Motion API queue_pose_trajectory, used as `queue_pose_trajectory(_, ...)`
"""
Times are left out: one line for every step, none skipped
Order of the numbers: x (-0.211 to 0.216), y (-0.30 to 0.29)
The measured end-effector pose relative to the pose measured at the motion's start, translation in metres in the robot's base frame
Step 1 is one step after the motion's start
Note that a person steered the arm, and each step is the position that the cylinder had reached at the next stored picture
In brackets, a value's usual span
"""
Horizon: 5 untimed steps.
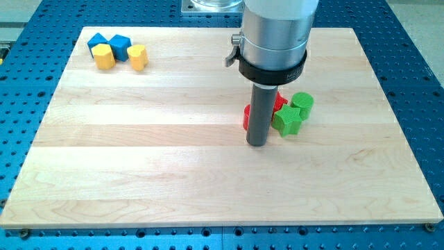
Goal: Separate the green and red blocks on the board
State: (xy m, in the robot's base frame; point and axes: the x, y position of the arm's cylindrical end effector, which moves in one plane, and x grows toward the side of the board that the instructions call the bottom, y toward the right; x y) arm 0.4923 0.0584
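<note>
My tip (257,144) rests on the wooden board (173,167) right of centre. It stands just in front of a tight cluster of red and green blocks. A red block (247,117) peeks out to the left of the rod, and another red block (279,101) shows to its right, both partly hidden by the rod. A green star-shaped block (287,121) lies right of the tip, touching the red one. A green cylinder (302,103) sits behind and right of the star, touching it.
At the view's top left sit two blue blocks (98,42) (120,46) and two yellow blocks (104,57) (138,57), close together. The board lies on a blue perforated table (416,83).
</note>
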Motion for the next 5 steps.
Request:
queue_pose_trajectory(0.009, -0.003)
queue_pose_trajectory(0.026, -0.01)
queue_pose_trajectory(0.027, -0.02)
queue_pose_trajectory(0.027, -0.02)
queue_pose_trajectory(0.049, 0.021)
